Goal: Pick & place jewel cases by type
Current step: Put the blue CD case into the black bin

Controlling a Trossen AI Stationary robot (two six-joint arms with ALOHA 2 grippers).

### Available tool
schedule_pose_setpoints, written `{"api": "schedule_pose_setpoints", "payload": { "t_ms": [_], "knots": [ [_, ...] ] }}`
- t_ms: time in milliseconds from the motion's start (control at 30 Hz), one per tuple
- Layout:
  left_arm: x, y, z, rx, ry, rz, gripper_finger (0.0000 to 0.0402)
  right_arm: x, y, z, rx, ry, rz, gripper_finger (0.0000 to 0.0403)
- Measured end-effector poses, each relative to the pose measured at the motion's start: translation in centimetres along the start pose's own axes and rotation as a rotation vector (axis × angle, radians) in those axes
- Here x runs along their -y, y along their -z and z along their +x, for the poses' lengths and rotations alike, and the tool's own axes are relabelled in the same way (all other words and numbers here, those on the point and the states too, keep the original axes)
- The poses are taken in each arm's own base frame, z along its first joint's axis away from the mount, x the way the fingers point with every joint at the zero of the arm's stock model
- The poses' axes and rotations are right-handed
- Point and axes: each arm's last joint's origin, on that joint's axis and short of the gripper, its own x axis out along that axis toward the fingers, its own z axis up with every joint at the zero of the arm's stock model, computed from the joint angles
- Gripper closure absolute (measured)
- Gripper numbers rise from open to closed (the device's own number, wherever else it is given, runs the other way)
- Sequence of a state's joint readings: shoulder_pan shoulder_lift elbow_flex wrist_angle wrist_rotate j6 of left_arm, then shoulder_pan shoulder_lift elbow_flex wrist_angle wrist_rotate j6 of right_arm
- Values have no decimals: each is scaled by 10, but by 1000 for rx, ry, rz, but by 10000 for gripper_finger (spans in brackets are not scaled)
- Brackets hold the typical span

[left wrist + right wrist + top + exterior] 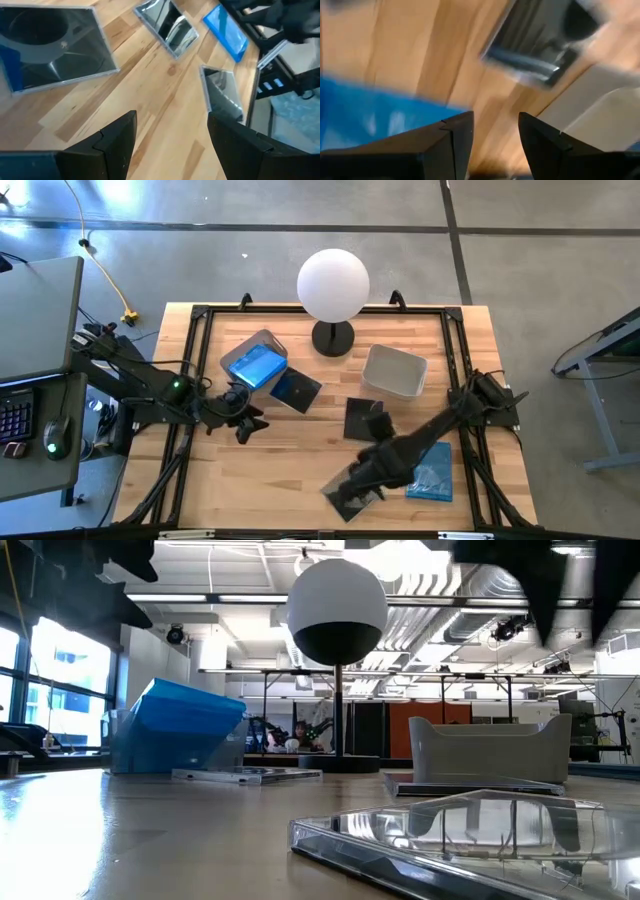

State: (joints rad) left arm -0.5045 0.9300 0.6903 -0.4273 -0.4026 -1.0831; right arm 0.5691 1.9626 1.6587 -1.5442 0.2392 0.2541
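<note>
Blue jewel cases [256,367] lean tilted in the left grey bin [268,340], also seen in the low view [175,725]. One blue case [432,475] lies flat at the near right. Dark cases lie flat beside the left bin [296,390], mid-table [360,415] and near the front edge [350,495]. My left gripper [240,422] is open and empty over bare wood [172,145], near the left bin. My right gripper [382,442] is open and empty [495,135], above the table between the mid-table dark case and the blue case.
An empty pale bin [395,370] stands at the far right. A lamp with a white globe [333,285] stands on a black base [333,338] at the far middle. A black frame [200,315] runs round the tabletop. Bare wood lies at the near left [250,480].
</note>
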Motion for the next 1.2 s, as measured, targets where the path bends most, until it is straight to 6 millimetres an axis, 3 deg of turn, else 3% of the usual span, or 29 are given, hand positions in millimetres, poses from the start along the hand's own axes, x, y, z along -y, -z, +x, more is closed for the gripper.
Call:
{"api": "schedule_pose_setpoints", "payload": {
  "t_ms": [200, 433, 667, 867, 1033, 1200],
  "knots": [
    [2, 0, 0, -6, 19, -1, 160, -10, 39, 36, -58, -113, 118, 253],
    [2, 0, 0, -6, 20, 0, 160, -12, 73, 52, 152, -268, 319, 254],
    [1, -2, 0, 52, -8, -3, 160, -35, 101, 77, 232, -326, 365, 254],
    [2, -5, 0, 115, -24, 0, 160, -63, 110, 87, 254, -384, 411, 254],
    [2, -7, 0, 193, -57, 0, 160, -71, 113, 85, 297, -356, 415, 254],
    [6, -10, -1, 230, -29, 9, 160, -75, 98, 90, 372, -348, 354, 254]
  ]
}}
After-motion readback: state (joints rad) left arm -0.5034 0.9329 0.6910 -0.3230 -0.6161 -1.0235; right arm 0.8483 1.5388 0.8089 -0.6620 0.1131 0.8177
